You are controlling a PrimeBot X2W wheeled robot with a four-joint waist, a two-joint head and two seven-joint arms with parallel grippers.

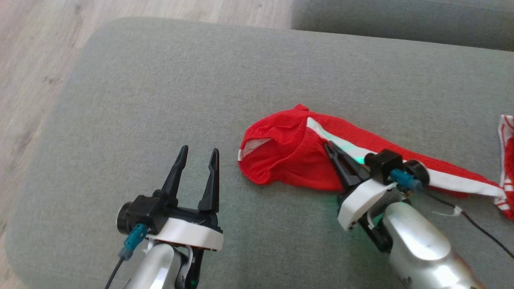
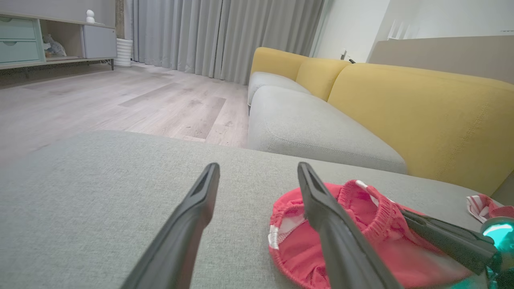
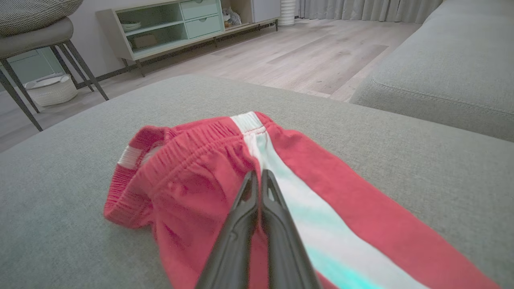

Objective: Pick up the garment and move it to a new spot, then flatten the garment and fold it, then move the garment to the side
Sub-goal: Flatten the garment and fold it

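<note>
My right gripper [image 1: 329, 147] pinched shut on red garment [image 1: 289, 152], left gripper [image 1: 199, 151] spread empty beside it, striped cloth [image 1: 506, 160] at its far end

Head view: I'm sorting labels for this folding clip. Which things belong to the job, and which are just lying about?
Job: red garment, right claw pinching it, open left claw, grey cushion under them.
Lying about: striped cloth at the right edge, yellow sofa back, shelf unit.
</note>
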